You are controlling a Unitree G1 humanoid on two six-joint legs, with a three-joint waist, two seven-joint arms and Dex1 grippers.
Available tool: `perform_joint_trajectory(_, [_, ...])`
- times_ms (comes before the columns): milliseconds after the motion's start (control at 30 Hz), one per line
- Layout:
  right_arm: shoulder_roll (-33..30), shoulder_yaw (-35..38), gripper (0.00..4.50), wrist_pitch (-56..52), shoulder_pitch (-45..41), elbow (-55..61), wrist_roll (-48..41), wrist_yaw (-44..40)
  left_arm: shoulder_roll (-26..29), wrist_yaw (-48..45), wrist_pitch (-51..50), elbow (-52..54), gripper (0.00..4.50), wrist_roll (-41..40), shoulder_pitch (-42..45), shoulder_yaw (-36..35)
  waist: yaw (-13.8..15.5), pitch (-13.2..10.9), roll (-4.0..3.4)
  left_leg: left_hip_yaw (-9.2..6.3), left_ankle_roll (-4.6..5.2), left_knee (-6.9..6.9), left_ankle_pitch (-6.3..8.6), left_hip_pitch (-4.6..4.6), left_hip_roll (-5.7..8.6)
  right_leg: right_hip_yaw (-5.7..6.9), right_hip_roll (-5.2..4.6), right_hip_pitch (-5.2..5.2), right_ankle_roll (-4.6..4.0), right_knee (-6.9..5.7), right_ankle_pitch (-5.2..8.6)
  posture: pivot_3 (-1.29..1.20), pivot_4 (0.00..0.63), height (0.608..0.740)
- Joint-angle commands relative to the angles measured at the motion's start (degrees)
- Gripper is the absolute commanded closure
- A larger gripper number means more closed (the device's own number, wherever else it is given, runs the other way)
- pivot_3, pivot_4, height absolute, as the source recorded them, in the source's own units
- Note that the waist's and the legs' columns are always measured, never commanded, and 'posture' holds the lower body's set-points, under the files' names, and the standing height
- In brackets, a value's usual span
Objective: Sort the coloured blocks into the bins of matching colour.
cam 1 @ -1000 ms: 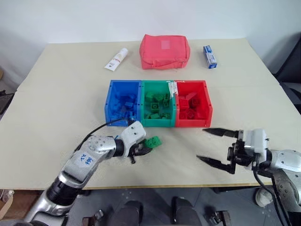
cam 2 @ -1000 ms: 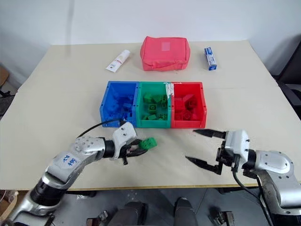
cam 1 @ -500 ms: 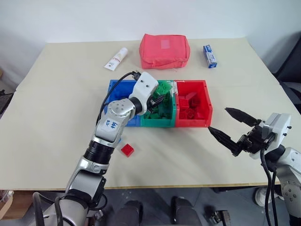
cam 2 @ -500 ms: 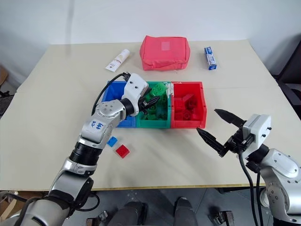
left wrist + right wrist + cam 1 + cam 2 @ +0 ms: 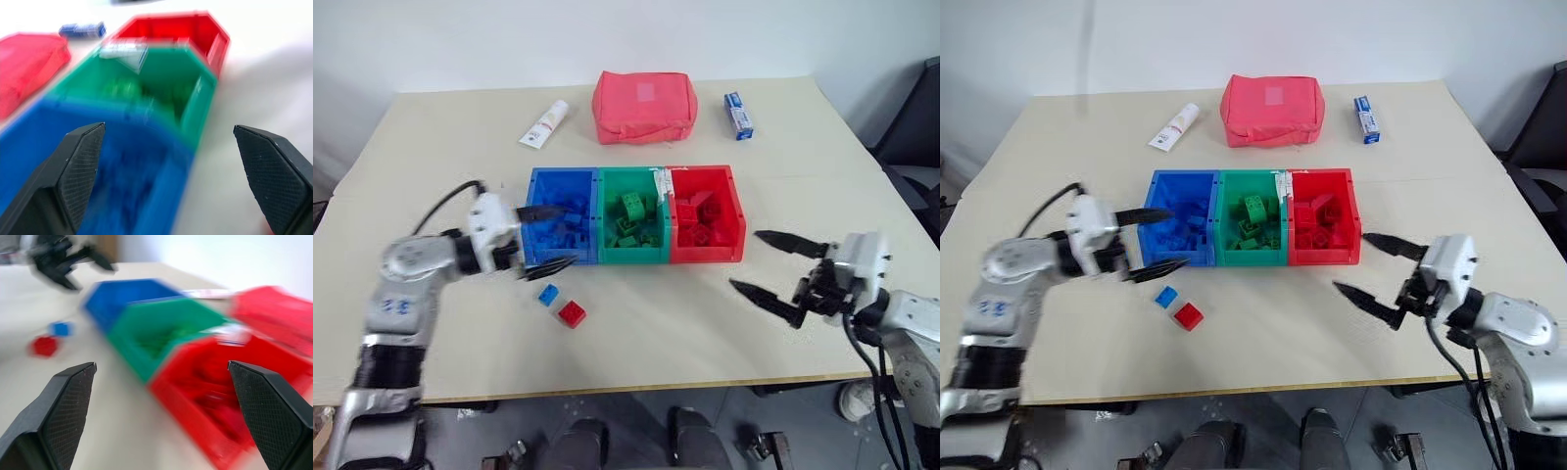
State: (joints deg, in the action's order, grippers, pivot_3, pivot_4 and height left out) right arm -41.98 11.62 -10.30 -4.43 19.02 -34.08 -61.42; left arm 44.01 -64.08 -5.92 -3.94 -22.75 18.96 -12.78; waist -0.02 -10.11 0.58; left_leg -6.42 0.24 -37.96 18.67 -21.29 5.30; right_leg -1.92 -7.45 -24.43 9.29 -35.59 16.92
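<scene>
Left eye view gives you the bins (image 5: 633, 257) as three like-sized open boxes joined in one row near the middle of the desk (image 5: 440, 157): the blue bin (image 5: 544, 182), the green bin (image 5: 612, 206) and the red bin (image 5: 734, 211), reading from the robot's left to its right. The row's long axis runs across the desk, side to side, with the open tops facing up. Each bin holds a jumble of studded bricks of its own colour. Two bricks lie loose on the desk just in front of the blue bin: a small blue block (image 5: 548, 294) and, just beside it and a little nearer the front edge, a red block (image 5: 572, 313); the two sit close together and you cannot tell whether they touch. Your left claw (image 5: 542, 239) hovers at the blue bin's outer front corner, pointing across toward the bins, its fingers spread wide and empty. Your right claw (image 5: 777, 268) stands off the red bin's end, fingers also spread wide with nothing between them. Behind the bins lie a white tube (image 5: 543, 124), a red pouch (image 5: 644, 106) and a small blue-and-white carton (image 5: 737, 115), all well apart from the row. Bare desk stretches between the two loose blocks and the right claw, and along the front edge.
</scene>
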Motion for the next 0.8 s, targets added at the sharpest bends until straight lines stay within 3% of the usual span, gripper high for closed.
perform_joint_trajectory(33, [-0.18,-3.89,0.0,1.96,-3.37,-1.12,1.13,-4.49,2.75,-3.5,4.79,-0.41,0.02,-1.57,-6.12,-5.51,-0.01,-0.01,0.01,-0.02,0.02,-0.02,0.01,-0.01,0.02,0.02,-0.02,0.02,0.0,0.02,0.0,0.0,0.15,0.74])
perform_joint_trajectory(200, [1.33,-8.81,0.0,2.45,-8.52,-4.13,2.25,-7.57,6.33,-8.05,11.37,-3.66,0.02,0.14,-17.23,-9.17,-0.04,-0.01,0.02,-0.02,0.04,-0.02,0.06,-0.01,0.01,0.03,-0.04,0.05,0.0,0.06,0.0,0.0,0.15,0.74])
perform_joint_trajectory(333, [0.81,-8.84,0.0,2.97,-9.05,-6.0,2.6,-9.52,6.42,-8.81,8.0,2.04,0.02,-2.64,-18.04,-7.16,1.03,-0.01,0.03,-0.08,0.04,-0.06,0.07,-0.02,0.03,0.08,-0.06,0.1,-0.02,0.06,0.01,0.0,0.15,0.74])
perform_joint_trajectory(600, [-1.8,-6.89,0.0,3.45,-5.2,-5.68,3.42,-11.15,4.86,-6.69,1.64,15.69,0.02,0.95,-13.46,6.38,1.27,-0.01,0.02,-0.05,0.03,-0.06,0.1,-0.01,0.0,0.06,-0.01,0.08,-0.03,0.05,0.0,0.0,0.15,0.74])
perform_joint_trajectory(800, [-2.18,-5.53,0.0,2.32,-1.22,-2.13,2.84,-9.42,1.54,-2.3,4.16,10.97,0.02,11.4,-7.09,16.47,0.93,0.0,0.0,0.06,-0.01,-0.03,0.1,0.0,-0.05,0.0,0.05,0.01,-0.03,0.0,0.0,0.0,0.15,0.74])
